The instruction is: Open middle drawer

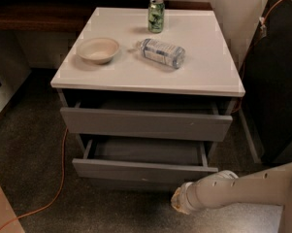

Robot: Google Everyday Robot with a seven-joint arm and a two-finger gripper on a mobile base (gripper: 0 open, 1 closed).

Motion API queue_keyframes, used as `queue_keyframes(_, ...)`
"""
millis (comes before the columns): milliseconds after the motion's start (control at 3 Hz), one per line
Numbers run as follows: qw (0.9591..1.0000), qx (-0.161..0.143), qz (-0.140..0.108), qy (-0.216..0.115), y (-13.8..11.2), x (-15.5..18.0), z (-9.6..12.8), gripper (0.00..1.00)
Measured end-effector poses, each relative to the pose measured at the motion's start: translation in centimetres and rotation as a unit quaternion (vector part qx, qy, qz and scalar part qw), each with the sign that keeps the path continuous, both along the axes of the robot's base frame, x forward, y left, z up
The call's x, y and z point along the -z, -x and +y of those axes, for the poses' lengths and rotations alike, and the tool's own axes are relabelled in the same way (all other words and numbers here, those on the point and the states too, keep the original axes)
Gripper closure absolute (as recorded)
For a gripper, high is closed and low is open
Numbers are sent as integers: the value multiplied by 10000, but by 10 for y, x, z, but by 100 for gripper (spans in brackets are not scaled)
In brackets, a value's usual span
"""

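Middle drawer point(140, 171) job: claw point(179, 203) sits low, just below its front's right part; grip state, empty and closing. Drawer stands pulled out under tabletop point(208, 57). Stiff, probably light, handleless: hook the top edge.

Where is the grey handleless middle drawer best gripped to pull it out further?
Grip the top edge of the flat grey middle drawer front, coming from above and in front. It has no handle, but it stands partly pulled out, so its upper lip is exposed. The gripper is low, just below the front's right part.
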State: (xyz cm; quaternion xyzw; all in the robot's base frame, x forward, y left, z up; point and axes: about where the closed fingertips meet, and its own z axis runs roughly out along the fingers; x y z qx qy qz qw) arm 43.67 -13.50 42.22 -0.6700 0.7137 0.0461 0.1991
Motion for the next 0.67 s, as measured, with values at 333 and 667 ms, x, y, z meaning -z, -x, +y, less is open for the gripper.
queue_keyframes(333, 9998, 61, -169, -13, 1, -13, 0, 95)
queue_keyframes(667, 9992, 76, -403, -17, -7, -32, 0, 100)
